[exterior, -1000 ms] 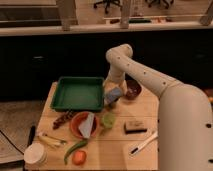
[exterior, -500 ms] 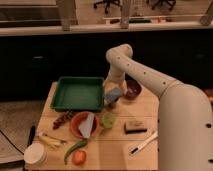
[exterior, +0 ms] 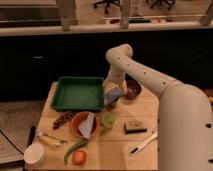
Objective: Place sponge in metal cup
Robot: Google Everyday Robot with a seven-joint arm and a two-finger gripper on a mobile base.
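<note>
The small blue-grey piece is part of my gripper [exterior: 113,92], just right of the green tray. Directly beneath it a small dark shape, my gripper's fingers, hangs above the wooden table; most of it is hidden by the blue-grey piece. The arm comes in from the lower right, arches up and drops down onto this spot.
A green tray [exterior: 75,94] lies to the left and a dark red bowl [exterior: 133,90] to the right. In front stand a light-green cup [exterior: 108,120], a red plate [exterior: 76,126] with a white cloth, a tan block [exterior: 134,126], a white utensil [exterior: 143,144], a green pepper [exterior: 74,148] and an orange fruit [exterior: 78,157].
</note>
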